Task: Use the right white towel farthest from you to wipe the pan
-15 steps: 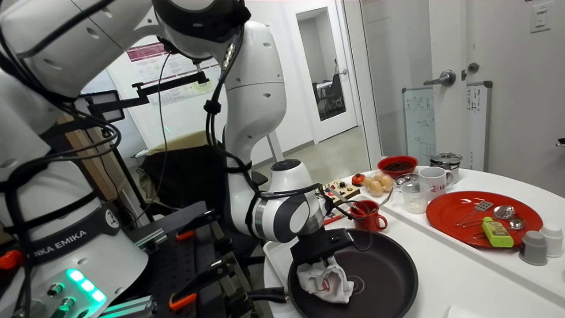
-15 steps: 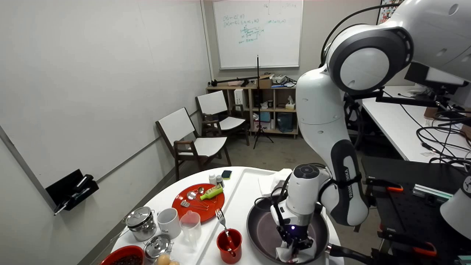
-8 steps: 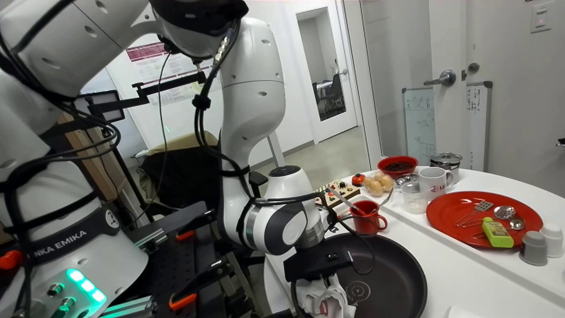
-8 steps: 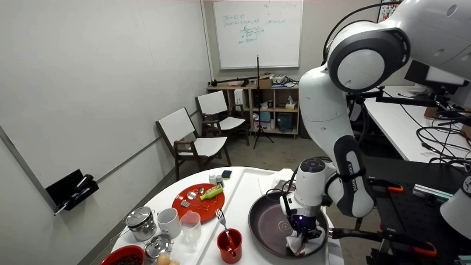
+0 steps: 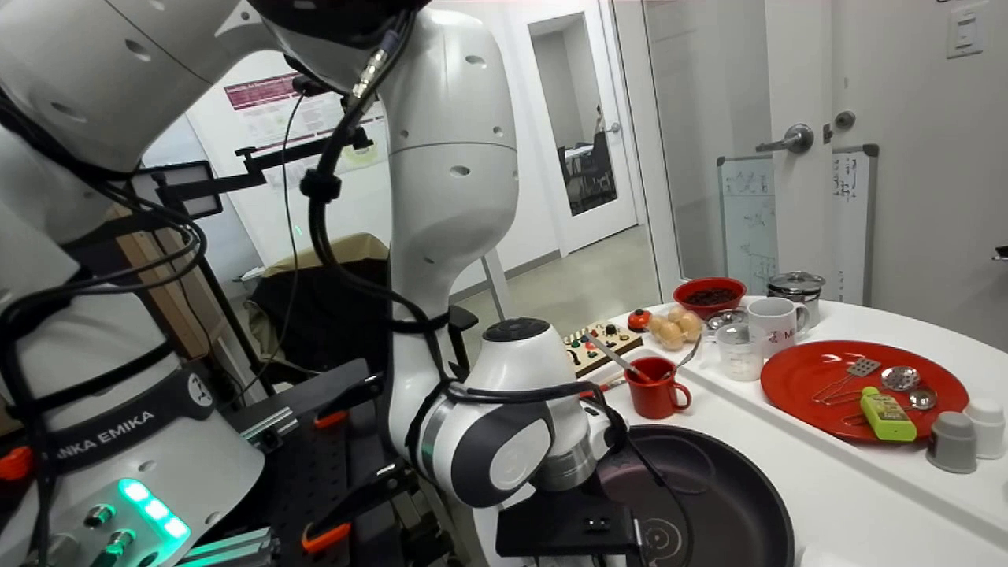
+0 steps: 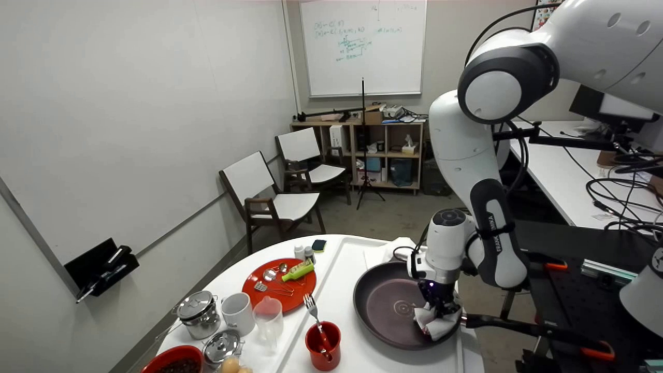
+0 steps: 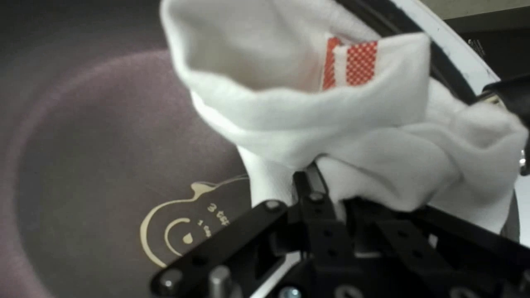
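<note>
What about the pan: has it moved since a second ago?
Yes: in an exterior view the pan has slid down and right in the picture, away from the red mug, which stands where it did.

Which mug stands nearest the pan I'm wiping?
The red mug with a fork sticking out. The white mug stands farther from the pan, beside the clear measuring cup.

In an exterior view, towel (image 6: pixel 436 324) in frying pan (image 6: pixel 380 311), at its right side. Cup (image 6: pixel 315 357) front-left of pan (fork (image 6: pixel 312 309) leaning in it). Plate (image 6: pixel 306 294) left of pan, behind cup; bottle (image 6: pixel 298 271) lies on plate. Mug (image 6: pixel 237 314) left of plate.
</note>
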